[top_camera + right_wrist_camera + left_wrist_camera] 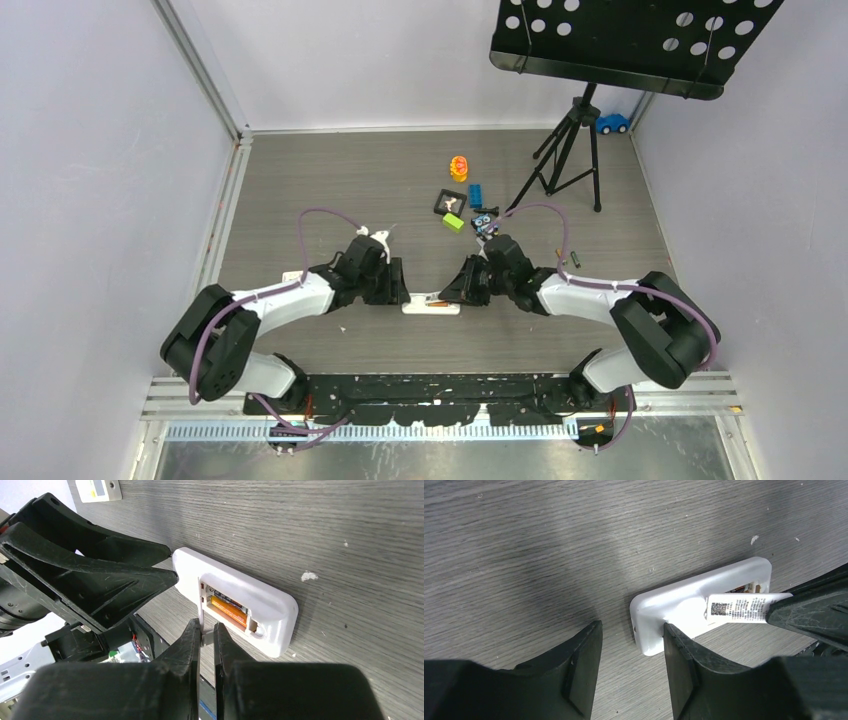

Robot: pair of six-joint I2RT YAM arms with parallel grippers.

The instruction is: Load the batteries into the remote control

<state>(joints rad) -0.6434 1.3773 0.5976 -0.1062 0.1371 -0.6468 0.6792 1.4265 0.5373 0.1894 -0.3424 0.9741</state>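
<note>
**Legible markings: none**

Battery cover (780,599): white sticker (734,609) with a square code and rows of fine print, too small to read. Batteries (227,611) in the remote control (270,607): pale lettering on the dark one, illegible.

Black tripod (584,108) — blue toy car (612,123) just beside

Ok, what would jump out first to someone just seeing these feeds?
The white remote control lies back up at the table's near middle, its recess open with batteries inside, one orange. The right fingers pinch its thin labelled cover, while the left fingers stand open at the remote's other end.
</note>
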